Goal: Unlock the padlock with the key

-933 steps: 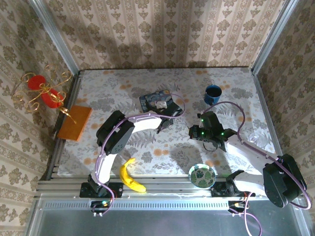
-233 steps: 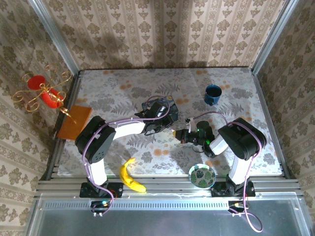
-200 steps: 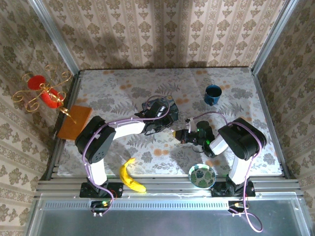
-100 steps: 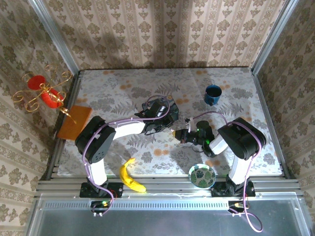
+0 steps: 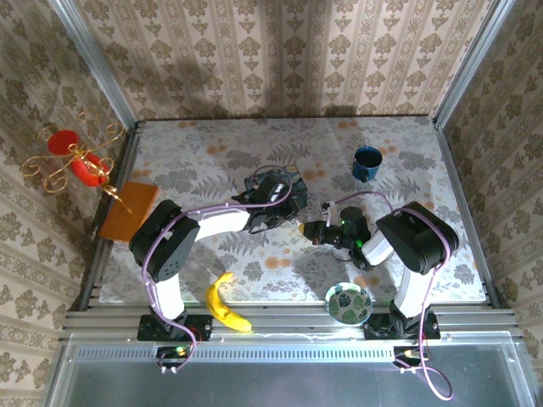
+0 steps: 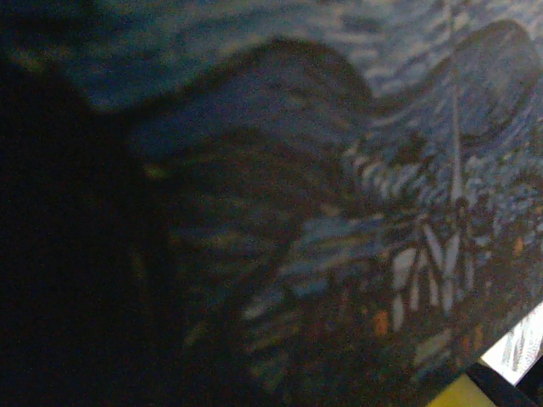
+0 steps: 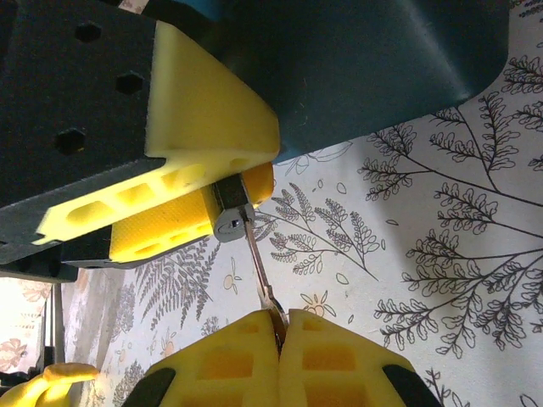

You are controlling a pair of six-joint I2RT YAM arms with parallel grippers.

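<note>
- Right gripper (image 7: 278, 332): yellow fingers pressed together, pinching the bow of the key (image 7: 257, 263); in the overhead view this gripper (image 5: 310, 230) points toward the left arm.
- Key: its thin silvery blade runs straight out ahead of the right fingertips. The tip meets the end face of the padlock (image 7: 229, 216); how far it has entered cannot be told.
- Padlock: a small grey metal body just ahead of the right gripper, at the far end of the key. It is clamped between the two yellow pads of the left gripper (image 7: 222, 197).
- Left gripper (image 5: 288, 216): narrowly parted, closed on the padlock, facing the right gripper tip to tip.
- Tin (image 7: 356, 68): dark blue, directly beyond the left gripper; its painted surface (image 6: 339, 212) lies close against the left wrist camera.
- Table (image 7: 441, 254): fern-patterned cloth beneath both grippers.
- Farther out, overhead view: blue mug (image 5: 366, 162) beyond the right gripper, patterned plate (image 5: 348, 302) nearer its base, banana (image 5: 224, 307) near the left arm's base.
</note>
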